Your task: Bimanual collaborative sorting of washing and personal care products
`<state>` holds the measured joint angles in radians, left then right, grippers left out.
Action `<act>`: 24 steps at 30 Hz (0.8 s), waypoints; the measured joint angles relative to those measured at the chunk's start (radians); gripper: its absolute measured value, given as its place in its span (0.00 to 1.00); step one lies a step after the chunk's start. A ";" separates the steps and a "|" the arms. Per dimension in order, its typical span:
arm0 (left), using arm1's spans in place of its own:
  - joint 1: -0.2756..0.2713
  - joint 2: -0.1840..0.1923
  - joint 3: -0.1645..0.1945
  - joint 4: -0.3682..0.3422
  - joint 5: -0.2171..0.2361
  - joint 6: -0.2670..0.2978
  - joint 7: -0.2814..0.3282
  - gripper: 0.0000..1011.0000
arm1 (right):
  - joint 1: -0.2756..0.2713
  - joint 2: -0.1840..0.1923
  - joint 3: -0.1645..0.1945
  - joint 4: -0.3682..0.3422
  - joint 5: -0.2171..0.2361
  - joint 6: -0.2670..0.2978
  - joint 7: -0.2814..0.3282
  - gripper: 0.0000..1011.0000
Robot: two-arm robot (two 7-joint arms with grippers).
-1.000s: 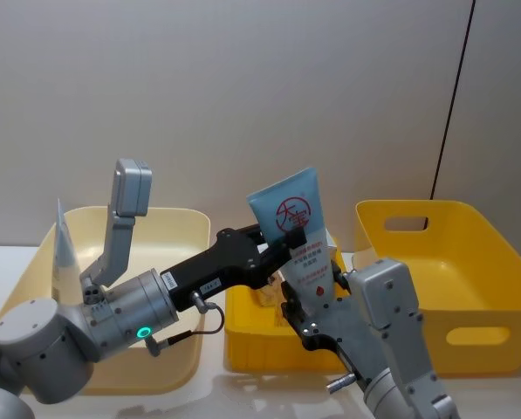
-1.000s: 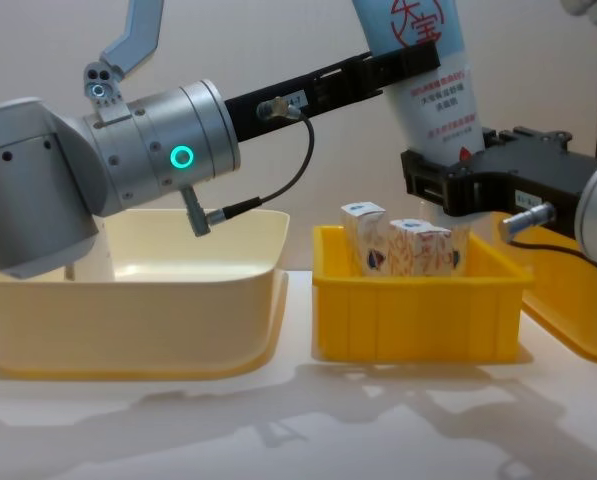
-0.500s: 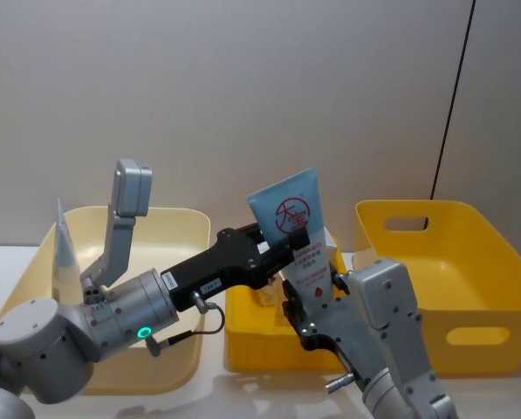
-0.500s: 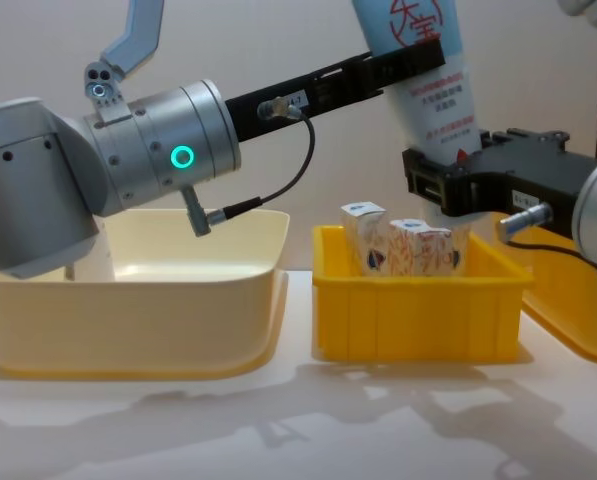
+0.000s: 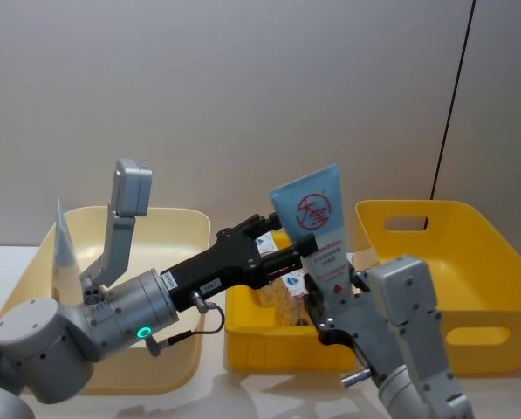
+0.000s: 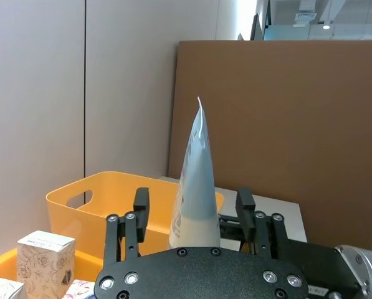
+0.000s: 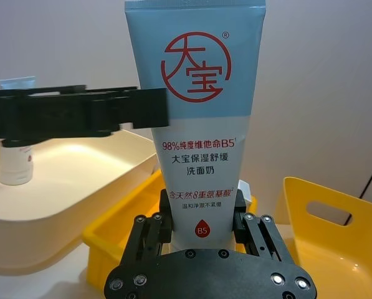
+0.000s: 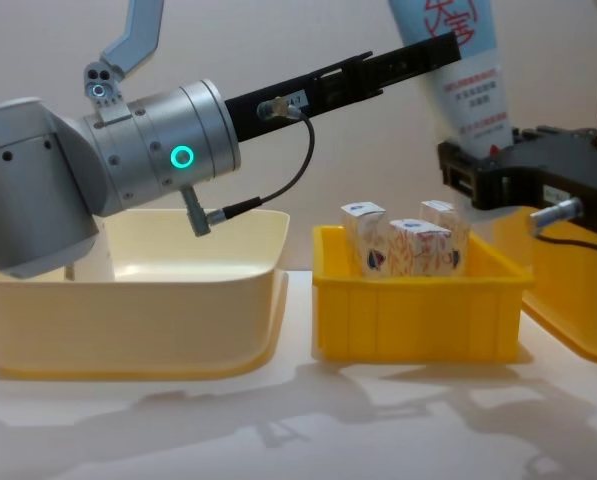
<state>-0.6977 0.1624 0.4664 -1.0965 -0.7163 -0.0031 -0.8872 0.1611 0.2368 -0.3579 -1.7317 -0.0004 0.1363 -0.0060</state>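
**Head view:** The right gripper (image 5: 332, 301) is clamped on the bottom end of a tube (image 5: 319, 223). It holds the tube upright, slightly tilted, above the middle bin (image 5: 260, 345). The left gripper (image 5: 288, 250) reaches in from the left and sits just beside the tube at about mid-height. Cartons (image 5: 286, 292) stand in the middle bin. A second tube (image 5: 65, 253) stands in the cream bin (image 5: 173, 214) on the left. The right bin (image 5: 478, 288) is on the other side.

**Left wrist view:** The left gripper (image 6: 193, 202) has its fingers (image 6: 141, 205) apart. The tube (image 6: 196, 162), seen edge-on, stands between them with a gap on each side. The three cartons (image 6: 45, 258) show at the edge, and the right bin (image 6: 92, 205) lies beyond.

**Right wrist view:** The right gripper (image 7: 202, 215) presses its fingers (image 7: 167, 218) against both sides of the tube (image 7: 201, 112), level with the red drop. The left gripper (image 7: 142, 111) ends at the tube's edge. The second tube (image 7: 16, 156) stands cap-down in the cream bin (image 7: 80, 180).

**Chest view:** The tube (image 8: 466, 70) is high over the right rear of the middle bin (image 8: 418, 310), held by the right gripper (image 8: 483, 175). The left gripper (image 8: 433, 50) crosses in front of the tube. Three cartons (image 8: 418, 245) stand in the middle bin.
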 joint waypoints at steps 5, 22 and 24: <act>0.000 0.000 0.000 0.000 0.000 0.000 0.000 0.95 | -0.007 0.001 0.024 -0.002 -0.004 -0.012 -0.018 0.52; 0.000 0.000 0.000 0.000 0.000 0.000 0.000 0.99 | 0.028 0.001 0.150 0.054 -0.019 -0.068 -0.101 0.52; 0.000 0.000 0.000 0.000 0.000 0.000 0.000 0.99 | 0.037 -0.001 0.162 0.065 -0.020 -0.070 -0.108 0.52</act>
<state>-0.6978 0.1624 0.4663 -1.0965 -0.7162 -0.0031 -0.8871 0.1983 0.2359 -0.1958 -1.6665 -0.0201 0.0667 -0.1143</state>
